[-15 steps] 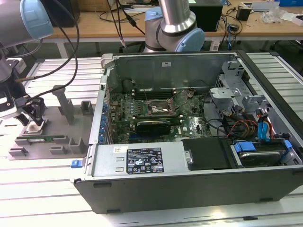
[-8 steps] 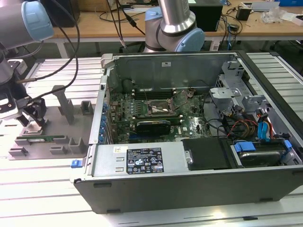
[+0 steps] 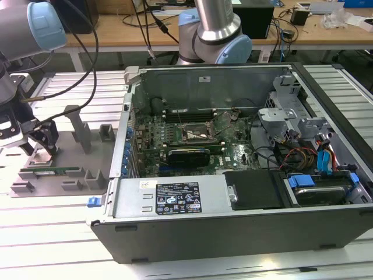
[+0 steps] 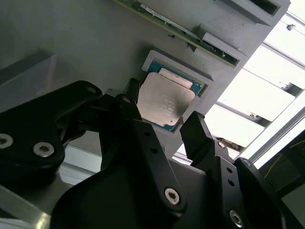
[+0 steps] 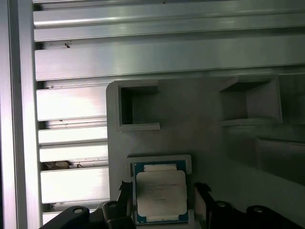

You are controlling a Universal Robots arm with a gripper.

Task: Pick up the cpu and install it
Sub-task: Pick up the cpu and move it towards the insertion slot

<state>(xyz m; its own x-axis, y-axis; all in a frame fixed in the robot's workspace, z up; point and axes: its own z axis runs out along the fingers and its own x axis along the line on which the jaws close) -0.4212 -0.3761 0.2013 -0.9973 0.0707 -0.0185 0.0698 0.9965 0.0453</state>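
Here, the exterior view gives the setting: the gripper low over a grey moulded holder, with an open computer case to the exterior view's right of that holder. Both wrist views give the detail: the cpu lies flat in a square recess of the holder, matte silvery lid upward, thin green rim showing, edges parallel to the recess walls. Nearly square, it has no marked long axis. Black jointed fingers stand apart, one on each side of the cpu. In the second wrist view, a narrow green memory stick occupies a neighbouring slot.
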